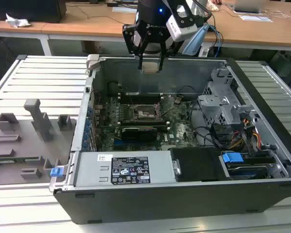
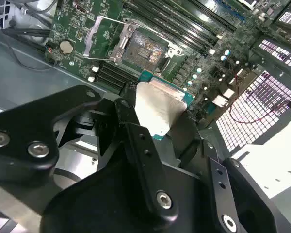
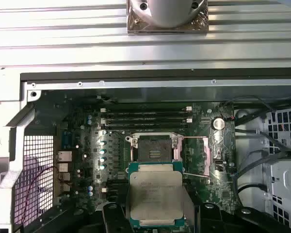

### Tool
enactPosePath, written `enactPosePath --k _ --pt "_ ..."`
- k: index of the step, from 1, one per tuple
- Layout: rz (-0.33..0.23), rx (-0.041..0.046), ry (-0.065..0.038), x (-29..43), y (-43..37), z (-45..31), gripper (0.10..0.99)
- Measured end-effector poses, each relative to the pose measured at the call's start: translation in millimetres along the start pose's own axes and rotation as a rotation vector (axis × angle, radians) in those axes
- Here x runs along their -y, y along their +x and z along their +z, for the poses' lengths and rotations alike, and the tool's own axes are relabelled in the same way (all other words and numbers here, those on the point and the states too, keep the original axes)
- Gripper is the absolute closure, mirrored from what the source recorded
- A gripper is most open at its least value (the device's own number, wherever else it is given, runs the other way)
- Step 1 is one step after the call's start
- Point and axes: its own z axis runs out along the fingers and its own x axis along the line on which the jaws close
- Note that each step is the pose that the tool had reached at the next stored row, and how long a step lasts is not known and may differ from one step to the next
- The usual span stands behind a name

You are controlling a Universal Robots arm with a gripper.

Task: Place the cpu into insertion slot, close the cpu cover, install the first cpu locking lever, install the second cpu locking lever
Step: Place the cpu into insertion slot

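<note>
My gripper (image 1: pixel 150 64) hangs above the open computer case, over its far wall, shut on the cpu (image 1: pixel 150 68). In both wrist views the cpu (image 2: pixel 160 109) (image 3: pixel 155 194) shows its silver-grey face with a green edge, clamped between the black fingers (image 2: pixel 131 121). The insertion slot (image 3: pixel 154 148) (image 2: pixel 143 48) (image 1: pixel 144 112) lies bare and dark on the green board below, well apart from the chip. The cpu cover (image 2: pixel 99 34) (image 3: pixel 194 155) stands swung up beside the socket, and a thin locking lever (image 3: pixel 196 177) sticks out near it.
Long black memory slots (image 3: pixel 145 116) run beside the socket. A silver drive cage (image 1: pixel 225 104) and cables (image 1: pixel 250 136) fill the case on the exterior view's right; a power supply (image 1: pixel 126 170) sits at the front. Grey fixtures (image 1: pixel 36 124) stand on the slatted table at the exterior view's left.
</note>
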Motion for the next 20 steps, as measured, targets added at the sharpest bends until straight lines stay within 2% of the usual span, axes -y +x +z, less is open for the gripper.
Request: enactPosePath --k 20 --pt "0.060 0.0053 -0.001 0.0 0.1 0.0 0.561"
